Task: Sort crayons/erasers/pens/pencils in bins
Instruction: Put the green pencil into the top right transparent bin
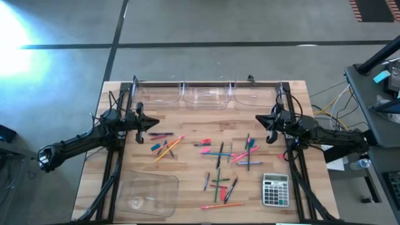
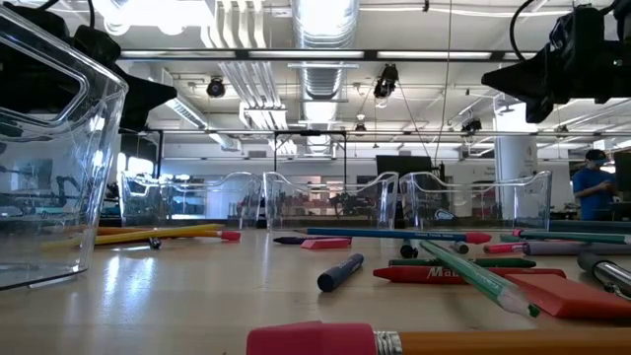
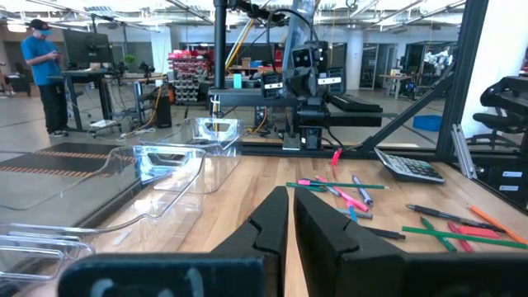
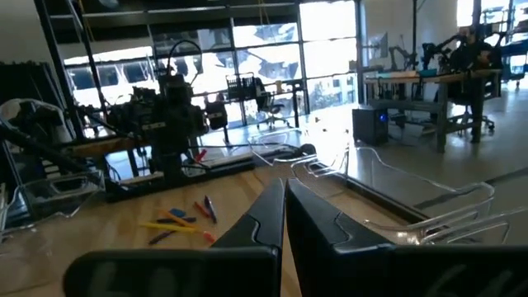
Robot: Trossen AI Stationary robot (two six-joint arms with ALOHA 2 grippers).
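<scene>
1. Standing by the bench (image 1: 187, 134), it looks to me like sorting hasn't started. The three small bins (image 1: 207, 94) along the far edge look empty, and so does the big shallow tray (image 1: 147, 192) at the near left corner.

2. Left tool (image 1: 154, 124) hangs above the bench near its left side, fingers pressed together, pinching nothing. Right tool (image 1: 259, 120) hangs above the right side, also pressed together and empty. They point at each other across the bench.

3. Everything is loose on the wood between them. A small cluster lies just by the left tool: orange pencils (image 1: 167, 149), a dark pen (image 1: 161, 134) and a blue bit I can't name. The bigger scatter of sticks (image 1: 232, 153) runs from mid-bench toward the calculator (image 1: 275, 189) at the near right.

4. Counts: four bins (three tubs plus the tray), two tools, one calculator. Sticks, roughly two dozen all told; too overlapped to split by kind. One pink eraser (image 1: 205, 150) I'm fairly sure of, maybe more.

5. Next move, my guess: one tool has to spread its fingers, drop onto a single stick at the edge of a cluster, and carry it to a tub. The crossed ones look awkward to pick cleanly.
</scene>
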